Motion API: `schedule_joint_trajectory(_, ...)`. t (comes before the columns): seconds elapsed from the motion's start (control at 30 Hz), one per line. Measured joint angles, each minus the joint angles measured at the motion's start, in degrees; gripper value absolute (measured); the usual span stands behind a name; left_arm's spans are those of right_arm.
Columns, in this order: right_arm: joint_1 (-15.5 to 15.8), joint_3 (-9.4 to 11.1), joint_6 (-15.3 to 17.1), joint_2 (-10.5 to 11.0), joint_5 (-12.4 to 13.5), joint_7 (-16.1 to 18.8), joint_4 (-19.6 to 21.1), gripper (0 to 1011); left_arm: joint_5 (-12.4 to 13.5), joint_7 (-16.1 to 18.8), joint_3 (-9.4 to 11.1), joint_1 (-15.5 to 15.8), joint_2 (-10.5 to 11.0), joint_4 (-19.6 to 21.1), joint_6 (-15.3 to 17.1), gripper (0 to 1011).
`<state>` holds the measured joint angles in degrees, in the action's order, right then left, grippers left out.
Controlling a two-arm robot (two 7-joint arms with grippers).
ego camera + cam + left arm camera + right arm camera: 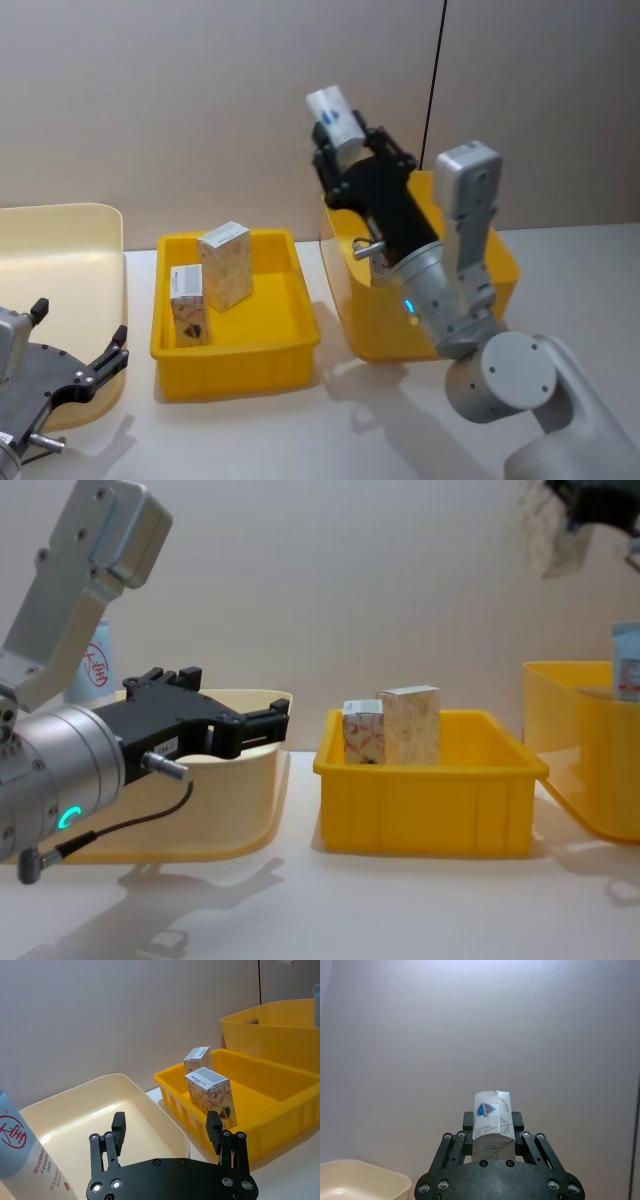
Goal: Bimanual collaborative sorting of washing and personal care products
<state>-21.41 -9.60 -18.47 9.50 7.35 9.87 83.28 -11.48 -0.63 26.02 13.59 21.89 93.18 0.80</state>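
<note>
Nearest me, my left gripper (105, 362) idles over the cream plastic bin (60, 240), jaws apart. Beyond, my right gripper (345, 150) clamps a small white patterned carton (335, 118) high above the deep yellow bin (505, 270), I judge for transfer.

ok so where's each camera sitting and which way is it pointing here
Head view: high up, looking down at the shallow yellow bin, with the right hand raised, gripping a small white carton.
Chest view: low, looking across the table; the left hand reaches over the cream bin.
Left wrist view: behind the open left hand, facing the cream bin and a pale bottle.
Right wrist view: behind the right hand, facing the wall.
Head and chest views share two patterned cartons in the shallow bin.
</note>
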Motion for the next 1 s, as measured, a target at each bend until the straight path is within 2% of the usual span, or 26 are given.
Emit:
schedule_joint_trajectory(0.23, 1.4, 2.6, -1.2, -0.2, -2.5, -3.5, 2.4, 431, 0.0, 0.0, 0.0, 0.0, 0.0, 0.0, 0.0, 1001)
schedule_joint_trajectory(0.5, 3.4, 5.1, -0.8, -0.7, -5.6, -7.8, 4.9, 431, 0.0, 0.0, 0.0, 0.0, 0.0, 0.0, 0.0, 1000)
schedule_joint_trajectory(1.0, 7.8, 9.2, 4.5, -2.6, -13.2, -16.8, 9.1, 431, 0.0, 0.0, 0.0, 0.0, 0.0, 0.0, 0.0, 1000)
